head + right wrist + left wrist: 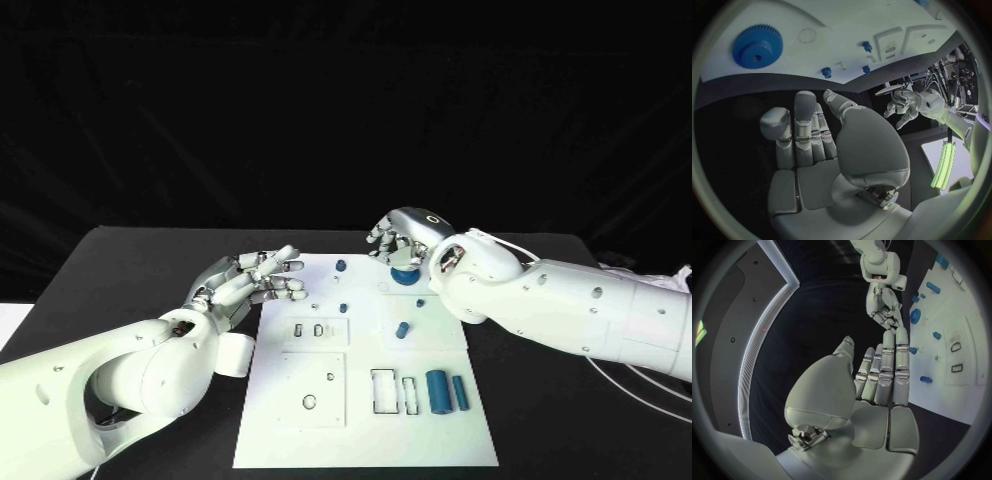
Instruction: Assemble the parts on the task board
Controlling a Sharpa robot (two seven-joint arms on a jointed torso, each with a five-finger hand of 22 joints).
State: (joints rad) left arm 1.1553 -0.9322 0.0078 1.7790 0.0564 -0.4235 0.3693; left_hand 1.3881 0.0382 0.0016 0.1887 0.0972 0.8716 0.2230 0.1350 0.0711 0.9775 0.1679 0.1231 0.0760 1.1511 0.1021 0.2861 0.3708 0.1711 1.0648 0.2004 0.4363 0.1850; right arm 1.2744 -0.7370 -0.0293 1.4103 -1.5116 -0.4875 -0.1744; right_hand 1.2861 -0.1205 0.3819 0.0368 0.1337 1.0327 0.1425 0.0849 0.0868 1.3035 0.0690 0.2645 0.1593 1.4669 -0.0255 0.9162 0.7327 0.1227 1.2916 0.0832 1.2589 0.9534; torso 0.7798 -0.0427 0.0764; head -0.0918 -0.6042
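Blue gear (405, 276) lying at task board's (289, 440) far edge, under empty, spread right hand (405, 240); left hand (248, 281) open, idle. Next: probably lower, grasp gear.

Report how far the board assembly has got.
Looks early. Done: some small blue pegs seem to stand on the white task board. In hand: nothing; the right robot hand hovers over the blue toothed gear, the left robot hand waits open. Left: two blue cylinders lie loose beside an unfilled rectangular slot.
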